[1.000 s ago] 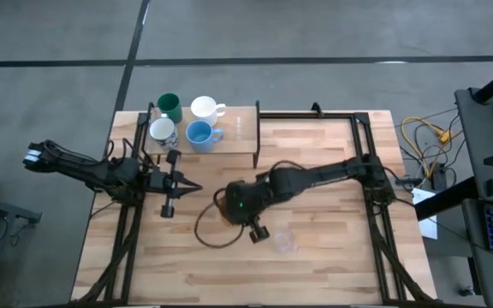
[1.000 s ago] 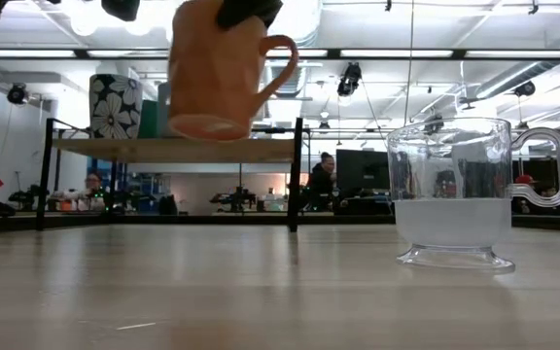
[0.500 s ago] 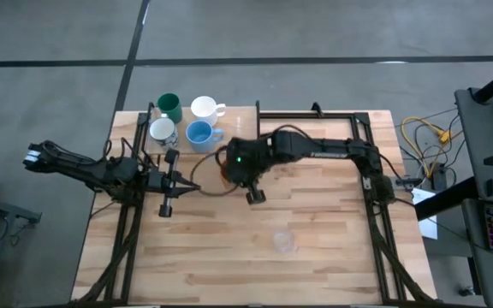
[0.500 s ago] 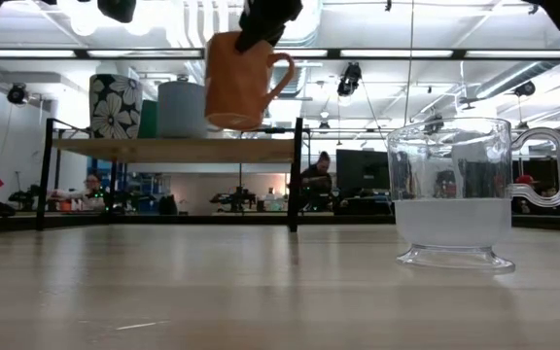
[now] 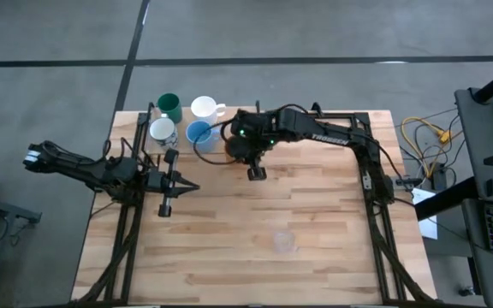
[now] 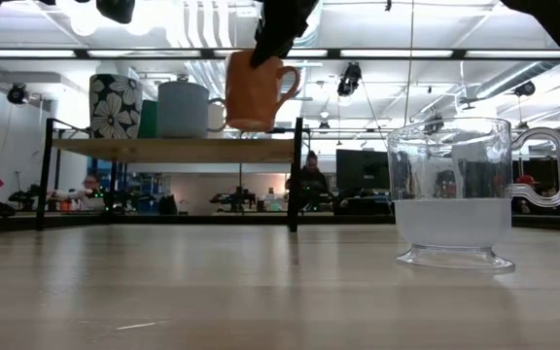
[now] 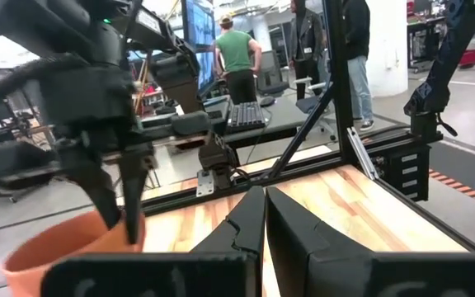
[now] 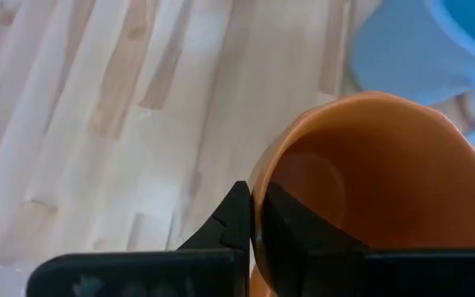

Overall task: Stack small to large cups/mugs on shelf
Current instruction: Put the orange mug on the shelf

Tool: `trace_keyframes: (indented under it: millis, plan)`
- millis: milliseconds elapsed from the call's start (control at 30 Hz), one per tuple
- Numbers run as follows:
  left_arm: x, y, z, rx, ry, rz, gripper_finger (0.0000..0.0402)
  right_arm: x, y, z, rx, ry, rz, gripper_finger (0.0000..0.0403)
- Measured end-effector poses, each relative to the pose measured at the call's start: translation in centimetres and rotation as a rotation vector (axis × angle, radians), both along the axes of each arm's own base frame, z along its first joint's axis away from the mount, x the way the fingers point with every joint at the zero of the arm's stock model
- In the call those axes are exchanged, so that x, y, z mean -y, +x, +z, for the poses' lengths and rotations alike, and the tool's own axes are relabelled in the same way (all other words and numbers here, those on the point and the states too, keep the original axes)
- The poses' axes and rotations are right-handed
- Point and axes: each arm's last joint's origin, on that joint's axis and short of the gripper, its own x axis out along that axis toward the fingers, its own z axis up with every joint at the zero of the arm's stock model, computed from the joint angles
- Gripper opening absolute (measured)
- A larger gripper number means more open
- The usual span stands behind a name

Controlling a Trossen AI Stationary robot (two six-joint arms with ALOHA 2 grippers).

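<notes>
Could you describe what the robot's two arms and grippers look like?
Both arms are dark, jointed and slim. The right arm bears white lettering, a green light and a looping black cable. Each gripper, left gripper and right gripper, has two tapered black fingers.

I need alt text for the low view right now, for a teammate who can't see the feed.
The right end effector holds the orange mug by its rim just above the shelf, beside the light blue cup and a floral cup already standing there. A clear mug sits on the table in the near right foreground.
</notes>
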Motion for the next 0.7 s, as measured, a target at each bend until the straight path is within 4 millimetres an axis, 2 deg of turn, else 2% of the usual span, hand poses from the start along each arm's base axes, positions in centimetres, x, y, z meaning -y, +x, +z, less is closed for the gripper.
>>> trace_keyframes:
  millis: [700]
  plan:
    - [0.0,0.0,-0.1,-0.008,0.002,0.001,0.0,3.4,-0.6,0.2,0.005,-0.022,-0.048,0.0013]
